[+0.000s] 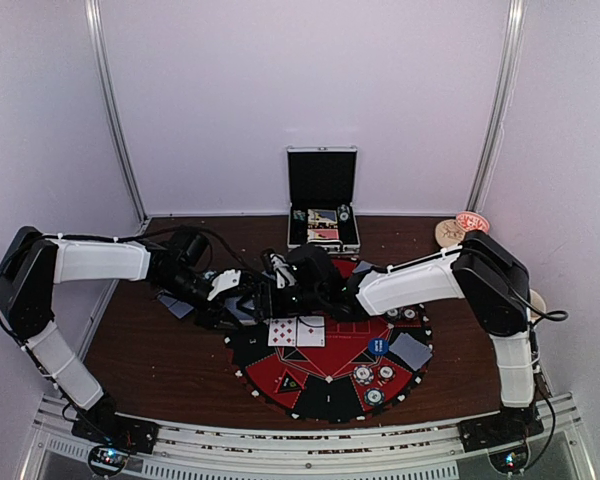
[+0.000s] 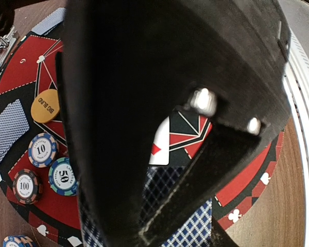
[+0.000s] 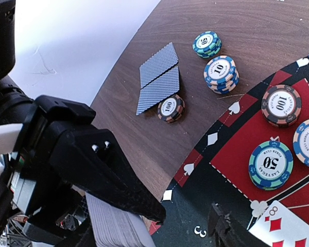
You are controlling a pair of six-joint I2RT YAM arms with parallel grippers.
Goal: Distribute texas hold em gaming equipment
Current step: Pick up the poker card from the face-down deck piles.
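My left gripper (image 1: 238,298) is shut on a deck of grey-blue-backed cards (image 2: 167,190) above the left edge of the round red-and-black poker mat (image 1: 330,395). The deck's edge shows in the right wrist view (image 3: 110,226). My right gripper (image 1: 272,290) is open beside it (image 3: 188,216), one finger over the deck's top. Two face-up cards (image 1: 297,332) lie on the mat. Chip stacks marked 100 (image 3: 281,104) and 50 (image 3: 270,164) sit on the mat. Stacks marked 50 (image 3: 207,43), 10 (image 3: 221,73) and 100 (image 3: 170,107) stand on the wood by two face-down cards (image 3: 159,77).
An open black case (image 1: 323,200) stands at the back. The tan dish (image 1: 448,232) and its red-white top (image 1: 472,221) are at back right. An orange disc (image 2: 45,105), a blue disc (image 1: 378,346), more chips (image 1: 363,375) and a face-down card (image 1: 410,350) lie on the mat.
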